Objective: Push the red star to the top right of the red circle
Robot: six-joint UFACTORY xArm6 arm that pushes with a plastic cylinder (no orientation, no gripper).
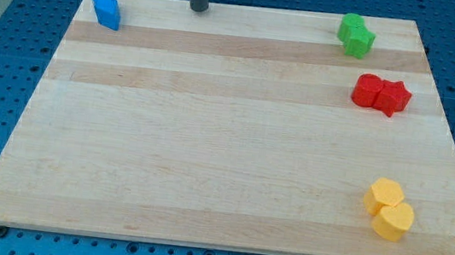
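**Rod moving at the far edge, red pair off to the right**

Moving at the top edge of the wooden surface (225, 144), the end effector is a plain dark rod with no jaws to open or close, so it grips nothing; my tip (199, 9) is just inside the board's upper border, touching no block.

From that tip, the blue block (106, 9) sits to the view's left at about the same height, well apart. The green star (356, 35) lies far to the tip's right, also near the top edge.

Lower down and farther right from the tip are the two red pieces. The red circle (367, 90) and the red star (393, 97) are pressed against each other, the star on the circle's right side and level with it or a touch lower. Both are well apart from the tip.

Farthest from the tip, toward the view's bottom right, two yellow blocks touch one another: a yellow hexagon-like block (385, 195) above and a yellow rounded block (394, 221) just below it, whose exact shape I cannot make out.
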